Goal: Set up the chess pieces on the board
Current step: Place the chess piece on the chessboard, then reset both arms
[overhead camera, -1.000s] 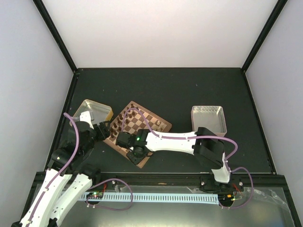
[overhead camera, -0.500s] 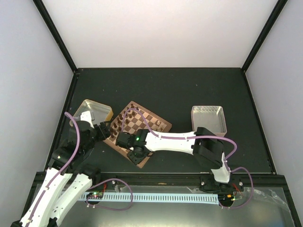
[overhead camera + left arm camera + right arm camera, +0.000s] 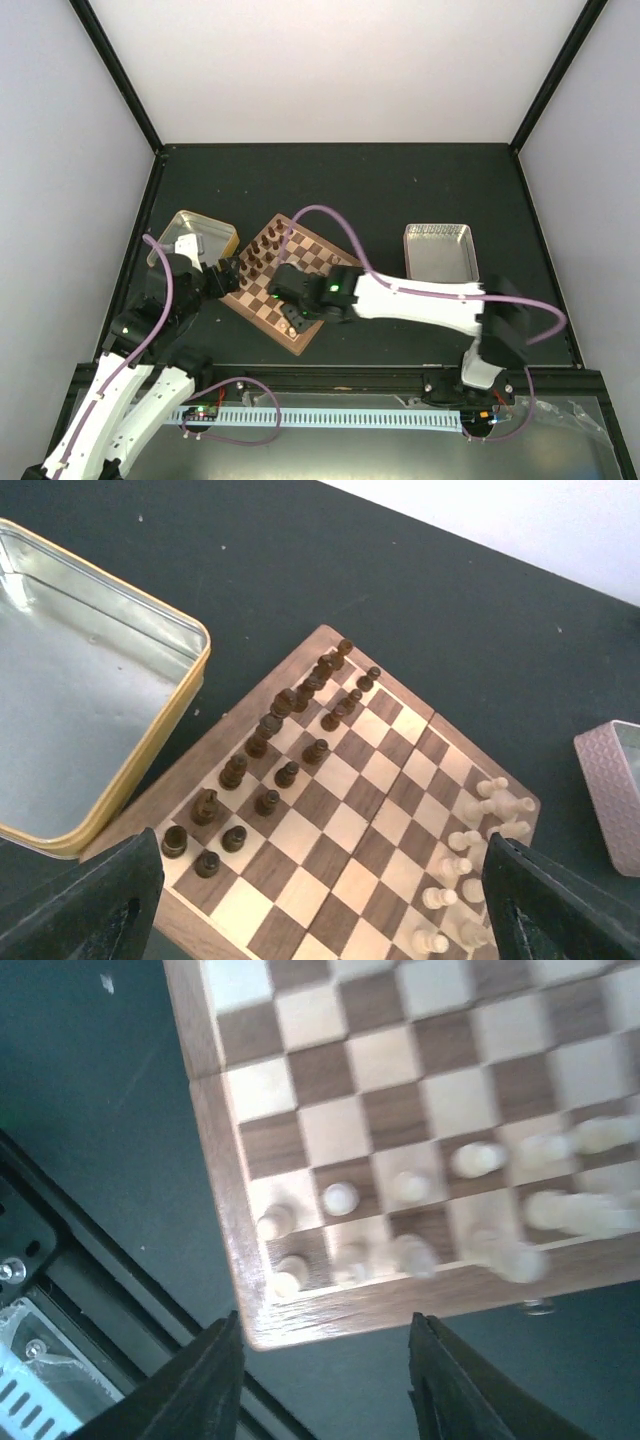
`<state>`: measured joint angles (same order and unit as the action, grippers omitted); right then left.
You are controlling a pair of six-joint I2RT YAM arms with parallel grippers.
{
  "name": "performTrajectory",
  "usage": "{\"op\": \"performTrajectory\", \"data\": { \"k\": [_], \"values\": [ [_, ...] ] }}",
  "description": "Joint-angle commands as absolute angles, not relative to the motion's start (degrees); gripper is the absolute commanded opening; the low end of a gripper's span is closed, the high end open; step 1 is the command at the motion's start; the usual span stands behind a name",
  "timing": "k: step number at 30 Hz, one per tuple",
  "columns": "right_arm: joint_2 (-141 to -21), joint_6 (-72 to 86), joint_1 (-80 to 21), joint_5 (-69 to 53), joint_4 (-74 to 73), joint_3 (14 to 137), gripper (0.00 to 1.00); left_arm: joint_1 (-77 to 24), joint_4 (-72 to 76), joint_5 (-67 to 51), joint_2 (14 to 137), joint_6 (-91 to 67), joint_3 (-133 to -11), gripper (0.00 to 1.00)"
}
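The board lies cornerwise on the dark table, just beside the gold tin, with the pinkish tray well apart on the other side. The dark men stand in two rows along the edge next to the tin. The pale men crowd the opposite edge, and all seem upright, though the right wrist view is too blurred to be sure.

The left gripper hangs over the board with its fingers spread wide and nothing between them. The right gripper is likewise spread and empty above the pale corner.

The men look light, stiff, smooth and easily toppled. I judge each is best pinched at the waist from straight above, clear of its neighbours.
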<state>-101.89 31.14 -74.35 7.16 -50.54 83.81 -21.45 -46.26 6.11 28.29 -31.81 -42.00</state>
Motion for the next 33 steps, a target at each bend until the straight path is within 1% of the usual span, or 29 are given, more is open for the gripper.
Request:
{"op": "performTrajectory", "data": {
  "k": [1,3,4,6,9,12,14,16,19,23,28,33],
  "values": [
    [-87.2,33.9,-72.2,19.7,-43.4,74.0,0.50,-21.2,-44.6,2.8,28.5,-28.6,-44.0,0.93],
    [-80.3,35.2,-70.7,25.9,-42.4,69.1,0.55,-21.2,-44.0,1.5,28.0,-27.6,-44.3,0.98],
    [-76.9,35.9,-69.8,28.9,-42.2,66.8,0.58,-21.2,-43.5,1.0,27.6,-27.1,-44.5,0.99],
    [-69.8,36.4,-67.8,33.8,-42.0,62.6,0.64,-21.2,-42.5,0.3,26.5,-25.6,-45.0,0.99],
    [-58.7,36.1,-65.6,40.9,-42.2,57.5,0.76,-21.2,-41.7,1.0,24.4,-23.5,-46.3,0.99],
    [-48.2,34.6,-63.9,45.0,-42.3,54.5,0.89,-21.2,-41.8,2.7,22.4,-21.6,-48.8,0.99],
    [-42.4,32.7,-63.6,46.8,-42.5,53.3,0.94,-21.2,-41.9,3.9,21.1,-20.4,-50.5,0.99],
    [-37.6,31.6,-63.5,51.0,-43.7,53.3,1.00,-21.2,-42.0,4.6,19.7,-19.2,-52.4,0.99],
    [-31.7,30.1,-63.5,55.3,-46.3,54.6,1.00,-21.2,-42.1,5.4,17.5,-17.8,-55.4,0.99],
    [-27.8,29.5,-63.5,59.8,-50.0,57.1,1.00,-21.2,-42.9,6.2,15.3,-16.2,-59.1,0.99],
    [-25.3,28.4,-63.5,62.6,-51.1,59.0,1.00,-21.2,-45.0,7.9,14.5,-15.3,-62.6,0.99],
    [-24.8,27.6,-63.5,62.6,-50.2,59.1,1.00,-21.2,-45.9,8.8,14.1,-15.4,-62.9,0.99]
  ]
}}
